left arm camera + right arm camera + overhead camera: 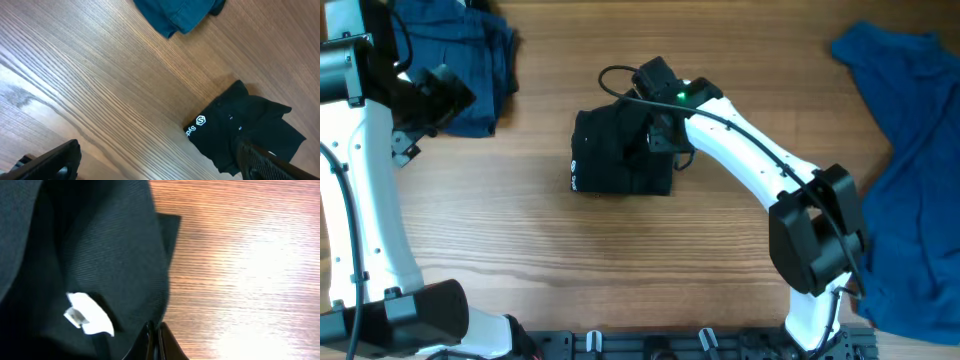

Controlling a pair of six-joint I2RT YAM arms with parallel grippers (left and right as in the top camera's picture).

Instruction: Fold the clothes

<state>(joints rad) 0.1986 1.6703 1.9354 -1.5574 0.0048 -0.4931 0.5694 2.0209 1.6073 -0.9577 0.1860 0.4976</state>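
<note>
In its wrist view my right gripper [154, 341] is cut off at the bottom edge, and I can't tell whether cloth sits between the closed jaws. Overhead, its own wrist hides it above the black garment [610, 155]. The white label [89, 314] is too blurred to read. The blue garment [910, 150] runs off frame, and my left arm [425, 95] covers part of the navy garment [485, 55].

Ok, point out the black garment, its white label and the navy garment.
black garment [615, 160], overhead view, middle of its fabric
white label [89, 312], right wrist view, label's centre
navy garment [490, 60], overhead view, its right part
</note>
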